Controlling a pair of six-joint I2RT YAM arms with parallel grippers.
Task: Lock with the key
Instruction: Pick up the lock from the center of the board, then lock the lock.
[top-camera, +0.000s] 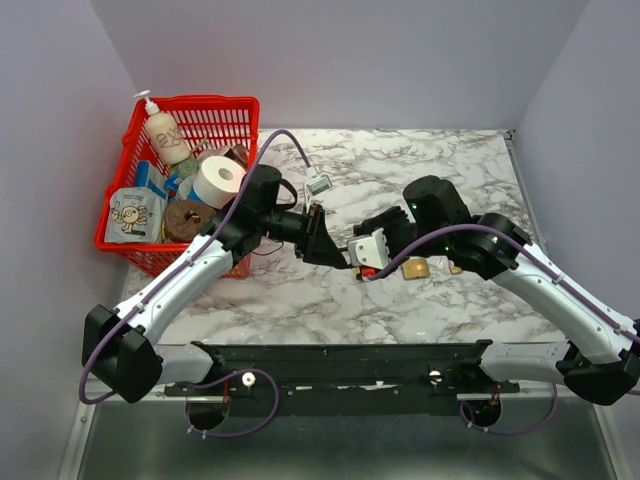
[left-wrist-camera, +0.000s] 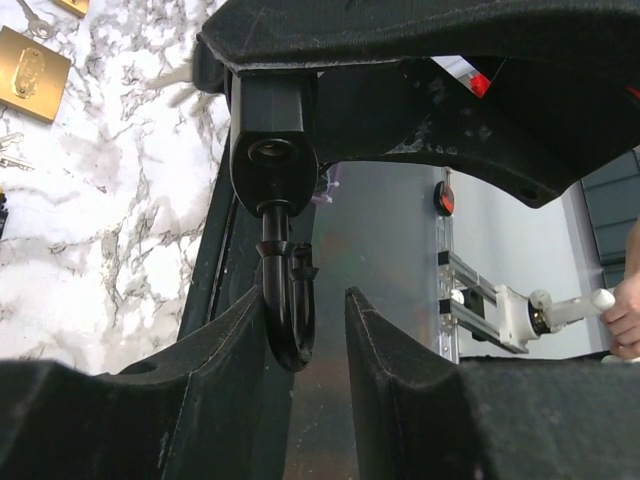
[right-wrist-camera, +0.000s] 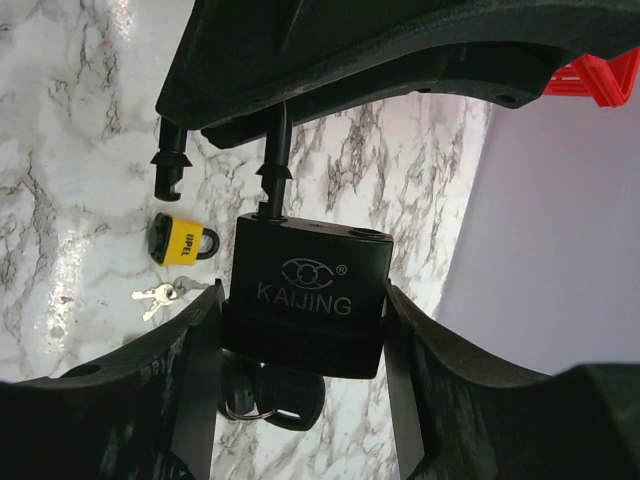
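— Whereabouts of the black padlock (right-wrist-camera: 310, 270)?
— Up off the marble table (right-wrist-camera: 60, 150), pinched by the body in the right gripper (right-wrist-camera: 300, 322); logo toward the wrist camera, shackle (left-wrist-camera: 282, 320) open at one end.
— And the left gripper (left-wrist-camera: 305, 310)?
— Partly parted, one finger on either side of that shackle's curve; close against one, a clear gap at the other.
— Keys?
— Black key heads (right-wrist-camera: 270, 395) hanging just beneath the padlock. Well beyond it, on the marble: yellow padlock (right-wrist-camera: 178, 240), small keys (right-wrist-camera: 158, 294) just beside.
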